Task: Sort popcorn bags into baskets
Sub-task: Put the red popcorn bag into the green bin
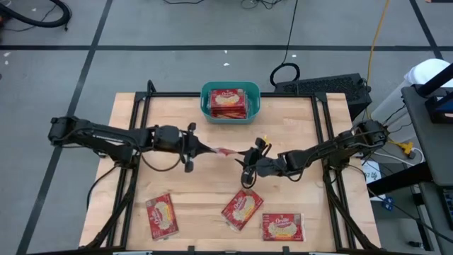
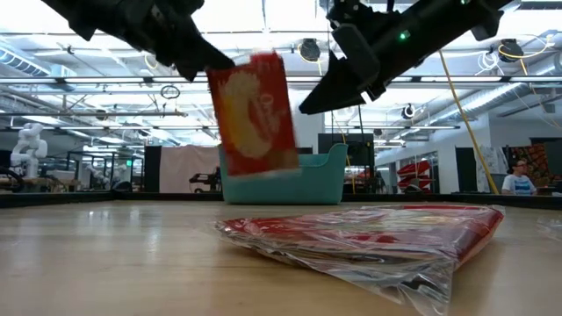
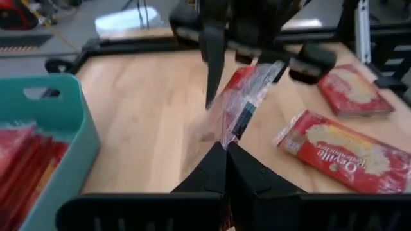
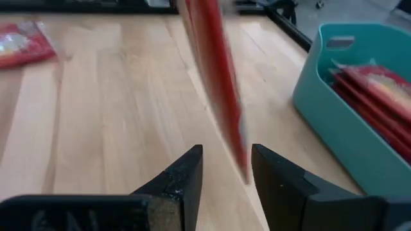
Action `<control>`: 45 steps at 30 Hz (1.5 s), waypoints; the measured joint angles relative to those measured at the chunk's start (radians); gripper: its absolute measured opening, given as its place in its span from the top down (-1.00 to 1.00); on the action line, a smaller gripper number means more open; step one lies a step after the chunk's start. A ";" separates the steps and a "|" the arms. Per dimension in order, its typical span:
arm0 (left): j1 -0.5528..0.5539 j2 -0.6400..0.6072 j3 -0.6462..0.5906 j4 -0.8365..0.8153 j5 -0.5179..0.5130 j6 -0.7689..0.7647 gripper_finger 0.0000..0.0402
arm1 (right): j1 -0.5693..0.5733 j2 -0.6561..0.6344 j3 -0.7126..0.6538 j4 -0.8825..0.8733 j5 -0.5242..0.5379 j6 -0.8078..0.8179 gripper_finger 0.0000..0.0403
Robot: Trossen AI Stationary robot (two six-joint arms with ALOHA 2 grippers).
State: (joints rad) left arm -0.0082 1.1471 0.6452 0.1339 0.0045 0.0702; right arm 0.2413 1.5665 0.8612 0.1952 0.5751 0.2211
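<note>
Left pincer (image 1: 202,148) pinching bag (image 1: 225,151) by crinkled seal edge, holding it aloft mid-frame above desk (image 1: 177,184); right pincer (image 1: 249,161) standing half open around opposite edge, not clamping. Bag likely light, thin, floppy, slippery film: best gripping at seam. Basket (image 1: 231,103) sitting upper centre, bags inside; three lying lower frame

Overhead looking straight down; low, level across table (image 2: 105,254); wrists close behind fingers. All sharing teal basket (image 1: 231,115) and mid-table.
</note>
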 joint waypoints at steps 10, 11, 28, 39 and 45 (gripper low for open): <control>0.008 -0.058 -0.117 0.326 0.048 0.011 0.99 | 0.000 0.000 -0.004 0.008 -0.001 0.029 0.36; 0.008 -0.060 -0.133 0.382 0.055 0.011 0.99 | 0.001 0.000 -0.013 0.021 -0.001 0.032 0.36; 0.014 -0.057 -0.251 0.990 0.127 -0.014 0.98 | -0.026 0.000 -0.205 0.694 -0.003 -0.155 0.36; -0.005 0.031 -0.250 1.117 0.205 -0.047 0.99 | -0.075 -0.013 -0.205 0.845 -0.164 -0.285 0.36; 0.008 0.031 -0.250 1.117 0.209 -0.043 0.99 | -0.075 -0.056 -0.205 0.852 -0.239 -0.331 0.36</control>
State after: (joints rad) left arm -0.0004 1.1782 0.3950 1.2510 0.2138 0.0275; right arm 0.1665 1.5105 0.6559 1.0473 0.3359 -0.1098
